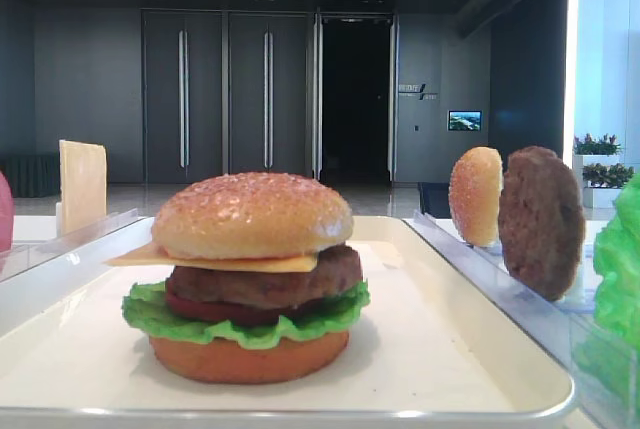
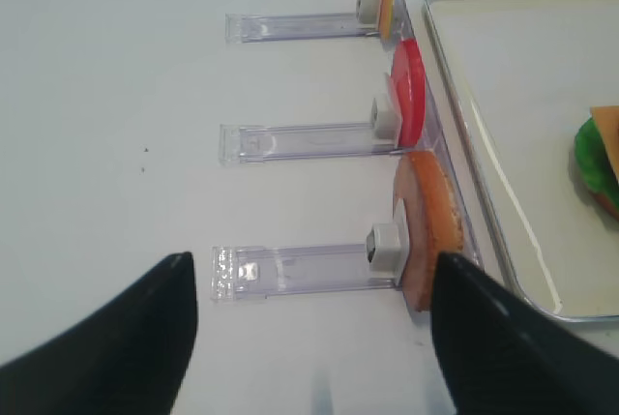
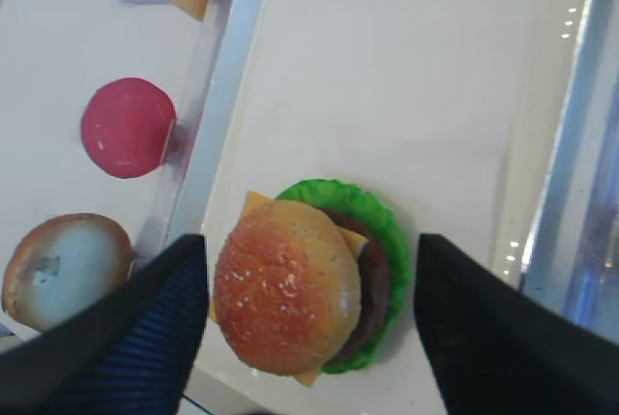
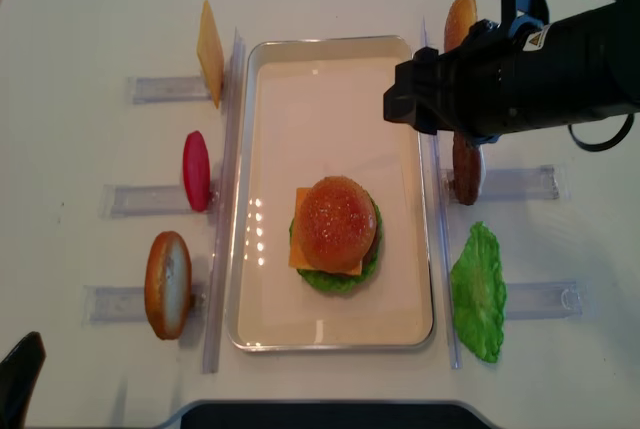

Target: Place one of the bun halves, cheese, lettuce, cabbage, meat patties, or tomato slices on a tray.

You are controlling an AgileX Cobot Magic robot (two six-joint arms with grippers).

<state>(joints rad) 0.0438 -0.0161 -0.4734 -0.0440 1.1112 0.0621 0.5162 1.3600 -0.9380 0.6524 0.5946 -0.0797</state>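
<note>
A stacked burger stands on the white tray point(image 4: 260, 79): a sesame bun half point(image 4: 335, 221) on top, then cheese point(image 1: 215, 261), a meat patty point(image 1: 265, 284), a tomato slice, lettuce point(image 1: 250, 327) and a bottom bun. My right gripper point(image 3: 309, 241) hovers open higher than the stack and to its right, touching nothing. The right arm point(image 4: 520, 64) reaches over the tray's right rim. My left gripper point(image 2: 311, 260) is open over the table, left of the tray, facing another bun half point(image 2: 430, 231) that stands in a clear rack.
On the left, clear racks point(image 2: 300, 270) hold upright cheese point(image 4: 209, 52), a tomato slice point(image 4: 196, 171) and the bun half point(image 4: 167, 284). Those on the right hold a bun half point(image 1: 475, 194), a patty point(image 1: 540, 221) and lettuce point(image 4: 478, 292).
</note>
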